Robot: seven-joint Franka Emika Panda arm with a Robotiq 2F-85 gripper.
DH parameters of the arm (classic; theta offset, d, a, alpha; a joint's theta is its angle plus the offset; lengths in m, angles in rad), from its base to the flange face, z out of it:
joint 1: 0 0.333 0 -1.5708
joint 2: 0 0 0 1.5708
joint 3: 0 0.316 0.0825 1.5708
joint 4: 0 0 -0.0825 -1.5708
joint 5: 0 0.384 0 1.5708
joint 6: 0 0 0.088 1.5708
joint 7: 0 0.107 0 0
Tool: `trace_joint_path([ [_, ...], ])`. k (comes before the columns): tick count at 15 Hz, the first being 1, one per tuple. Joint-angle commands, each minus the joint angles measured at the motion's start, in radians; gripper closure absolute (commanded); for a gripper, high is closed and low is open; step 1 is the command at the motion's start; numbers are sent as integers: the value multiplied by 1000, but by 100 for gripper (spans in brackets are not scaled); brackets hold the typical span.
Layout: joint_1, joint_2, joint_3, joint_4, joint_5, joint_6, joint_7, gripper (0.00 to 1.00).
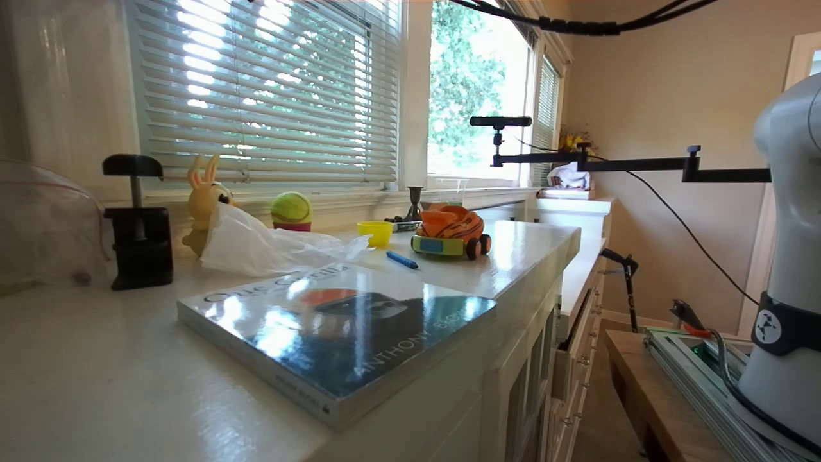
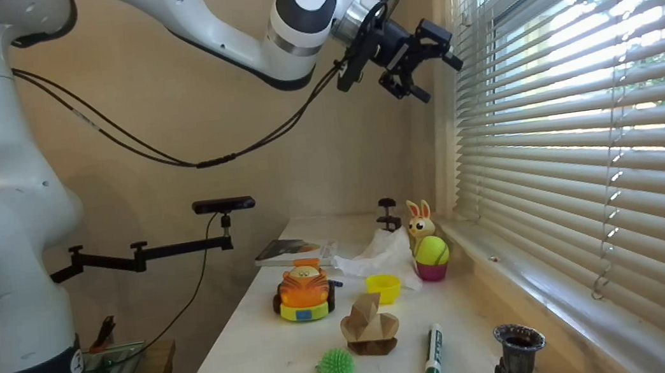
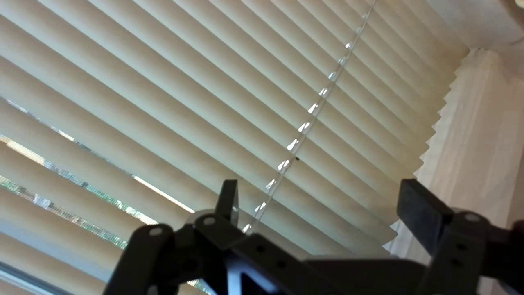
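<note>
My gripper point(image 2: 438, 77) is open and empty, raised high above the white counter point(image 2: 253, 364), near the window blinds point(image 2: 555, 118). In the wrist view the two black fingers point(image 3: 321, 200) stand wide apart, with the blinds point(image 3: 204, 102) and their cord point(image 3: 292, 144) behind them. I cannot tell whether a finger touches the slats. On the counter below are an orange toy car point(image 2: 304, 289), a yellow cup point(image 2: 384, 289), a brown faceted object point(image 2: 370, 329), a green spiky ball point(image 2: 336, 367) and a marker point(image 2: 434, 359). The gripper is out of view in an exterior view.
A book point(image 1: 346, 327), white plastic point(image 1: 269, 244), a blue pen point(image 1: 402, 259), a black clamp point(image 1: 138, 224) and a rabbit toy point(image 1: 201, 205) are on the counter. A yellow-green ball point(image 2: 431, 252) and a candle holder point(image 2: 518, 354) stand by the sill. A camera arm point(image 2: 180, 248) reaches beside the counter.
</note>
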Motion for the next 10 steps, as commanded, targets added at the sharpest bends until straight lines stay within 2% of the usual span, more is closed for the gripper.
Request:
trace_joint_path([
  [1, -7, 12, 3, 43, -39, 10, -11, 0],
  [6, -8, 35, 5, 96, -65, 32, -4, 0],
  [10, -17, 52, 6, 107, -112, 120, 34, 0],
])
